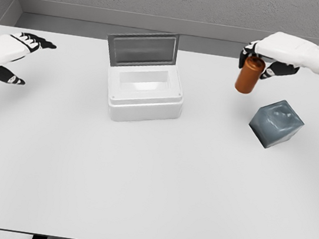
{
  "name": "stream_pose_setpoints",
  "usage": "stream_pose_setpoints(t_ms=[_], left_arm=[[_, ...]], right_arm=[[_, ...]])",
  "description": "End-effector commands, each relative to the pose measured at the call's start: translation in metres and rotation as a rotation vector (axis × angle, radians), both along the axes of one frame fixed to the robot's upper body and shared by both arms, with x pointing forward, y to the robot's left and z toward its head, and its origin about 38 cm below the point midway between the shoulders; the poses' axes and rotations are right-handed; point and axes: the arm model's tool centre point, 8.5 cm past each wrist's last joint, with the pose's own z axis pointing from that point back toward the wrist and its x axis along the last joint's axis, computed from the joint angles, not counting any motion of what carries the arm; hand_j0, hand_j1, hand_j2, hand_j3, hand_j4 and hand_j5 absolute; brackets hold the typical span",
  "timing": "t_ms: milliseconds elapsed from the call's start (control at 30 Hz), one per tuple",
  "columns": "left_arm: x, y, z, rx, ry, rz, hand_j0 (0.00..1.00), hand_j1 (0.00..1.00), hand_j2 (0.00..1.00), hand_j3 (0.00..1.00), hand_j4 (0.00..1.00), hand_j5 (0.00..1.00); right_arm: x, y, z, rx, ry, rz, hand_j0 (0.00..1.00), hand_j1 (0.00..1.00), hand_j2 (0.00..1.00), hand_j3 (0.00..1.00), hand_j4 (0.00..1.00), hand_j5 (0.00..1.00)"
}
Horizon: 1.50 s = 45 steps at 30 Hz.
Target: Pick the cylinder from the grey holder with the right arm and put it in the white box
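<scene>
Head view shows the right hand near the far right edge of the table, its fingers curled around the top of a brown cylinder. The cylinder hangs from the hand, tilted slightly, clear of the table and above and to the left of the grey holder. The holder sits empty on the table, so the pick looks finished: the cylinder is out and lifted.

What remains is the carry and the drop. The white box stands well apart to the left, near the middle of the table, with its grey lid propped upright at the back and its inside open and bare. The hand would need to travel left across the table, bring the cylinder over that opening, and let go.

The left hand rests at the far left edge, fingers spread, holding nothing.
</scene>
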Motion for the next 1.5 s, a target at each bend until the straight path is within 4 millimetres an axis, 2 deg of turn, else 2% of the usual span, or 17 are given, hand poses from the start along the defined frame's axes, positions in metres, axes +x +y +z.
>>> stream_pose_setpoints(t_ms=[0,233,300,633,867,1000,1467], left_arm=[[0.000,0.001,0.001,-0.006,-0.001,0.003,1.00,1.00,1.00,1.00,1.00,1.00],[0.000,0.001,0.001,-0.006,-0.001,0.003,1.00,1.00,1.00,1.00,1.00,1.00],[0.000,0.001,0.001,-0.006,-0.001,0.003,1.00,1.00,1.00,1.00,1.00,1.00],[0.000,0.001,0.001,-0.006,-0.001,0.003,1.00,1.00,1.00,1.00,1.00,1.00],[0.000,0.001,0.001,-0.004,0.001,0.003,1.00,1.00,1.00,1.00,1.00,1.00],[0.000,0.001,0.001,-0.004,0.001,0.003,1.00,1.00,1.00,1.00,1.00,1.00],[0.000,0.001,0.001,-0.003,0.002,0.004,1.00,1.00,1.00,1.00,1.00,1.00]], right_arm=[[0.001,0.007,-0.001,0.016,0.003,0.009,0.40,0.40,0.40,0.40,0.40,0.40],[0.006,0.024,0.006,0.037,-0.012,0.037,0.40,0.40,0.40,0.40,0.40,0.40],[0.007,0.034,0.008,0.048,-0.016,0.054,0.40,0.40,0.40,0.40,0.40,0.40],[0.015,0.061,0.002,0.064,-0.007,0.081,0.40,0.40,0.40,0.40,0.40,0.40],[0.017,0.081,0.007,0.069,-0.024,0.112,0.40,0.40,0.40,0.40,0.40,0.40],[0.022,0.091,0.003,0.067,-0.018,0.114,0.40,0.40,0.40,0.40,0.40,0.40],[0.026,0.126,0.006,0.092,-0.021,0.158,0.40,0.40,0.40,0.40,0.40,0.40]])
